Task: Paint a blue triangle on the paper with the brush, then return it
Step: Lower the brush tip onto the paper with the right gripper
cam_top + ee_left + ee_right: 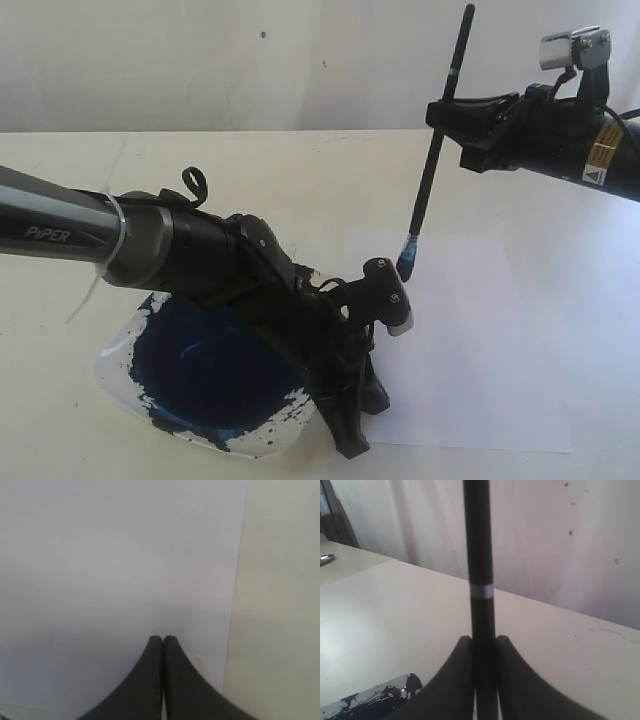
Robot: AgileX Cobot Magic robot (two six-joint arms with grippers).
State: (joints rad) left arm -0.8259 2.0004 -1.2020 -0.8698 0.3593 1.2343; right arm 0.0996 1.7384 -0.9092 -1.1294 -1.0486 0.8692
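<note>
The brush [436, 150] hangs nearly upright, with its blue-stained tip [406, 262] just above the white paper [490, 340]. My right gripper [447, 112] is shut on the upper part of the black handle; in the right wrist view the handle [478, 555] stands between the closed fingers [482, 642]. My left gripper [352, 445] is shut with nothing in it, its tips pointing down at the paper's near-left part. In the left wrist view the tips [163, 639] sit over the bare paper [115, 570]. No blue triangle shows on the paper.
A plate [115, 375] holding a dark blue paint pool [215, 370] lies under the left arm, left of the paper; its splattered rim [375, 696] shows in the right wrist view. Cream tabletop [280, 605] borders the paper. A white wall rises behind the table.
</note>
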